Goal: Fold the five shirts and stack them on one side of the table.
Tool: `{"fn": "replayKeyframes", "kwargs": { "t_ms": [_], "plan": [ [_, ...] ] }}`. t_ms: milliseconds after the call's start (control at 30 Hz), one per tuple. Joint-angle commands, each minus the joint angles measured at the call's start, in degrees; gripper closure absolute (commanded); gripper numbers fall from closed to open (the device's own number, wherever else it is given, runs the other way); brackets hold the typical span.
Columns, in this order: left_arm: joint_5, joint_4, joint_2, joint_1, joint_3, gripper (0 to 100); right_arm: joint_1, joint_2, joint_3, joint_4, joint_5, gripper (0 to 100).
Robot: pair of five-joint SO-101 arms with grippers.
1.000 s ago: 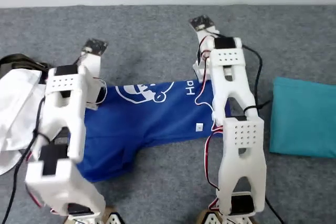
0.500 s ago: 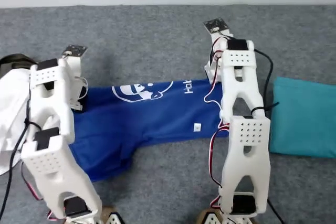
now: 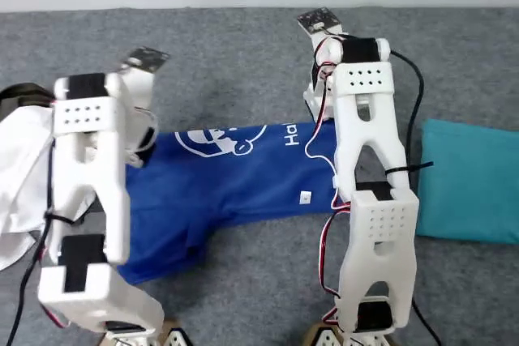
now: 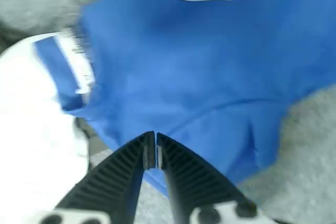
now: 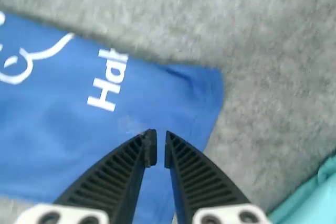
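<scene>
Two arms above a spread blue shirt point(image 3: 235, 176).
Left gripper point(image 4: 150, 148) and right gripper point(image 5: 157, 148), jaws pressed together and empty, sit over opposite ends, likely placed to fold it.

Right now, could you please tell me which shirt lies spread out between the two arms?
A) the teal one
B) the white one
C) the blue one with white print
C: the blue shirt lies spread out mid-table; the teal shirt sits folded at the right side, the white shirt bunched at the left.
</scene>
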Motion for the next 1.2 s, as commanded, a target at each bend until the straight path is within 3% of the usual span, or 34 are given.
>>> {"fn": "replayKeyframes", "kwargs": {
  "t_ms": [0,300,567,800,967,1167],
  "plan": [
    [-1.5,1.6,-6.6,2.5,7.2,98,-0.7,-4.6,-3.0,4.8,-0.5,95.7],
    [-5.6,-4.5,-16.4,-1.2,30.1,98,-0.7,-7.2,-2.6,4.8,-0.4,95.8],
    [-10.5,-17.6,-16.4,-5.0,47.3,98,-0.7,-7.5,-2.5,4.8,-0.4,95.9],
    [-18.9,-18.3,-16.4,-14.1,50.3,98,-0.3,-7.6,-2.5,4.8,-0.5,95.9],
    [-20.8,-17.3,-16.6,-17.8,50.1,98,-0.7,-7.6,-2.5,4.8,-0.6,95.9],
    [-20.8,-6.8,-17.1,-18.5,40.0,98,-0.7,-7.7,-2.5,4.8,-0.7,95.9]
  ]
}}
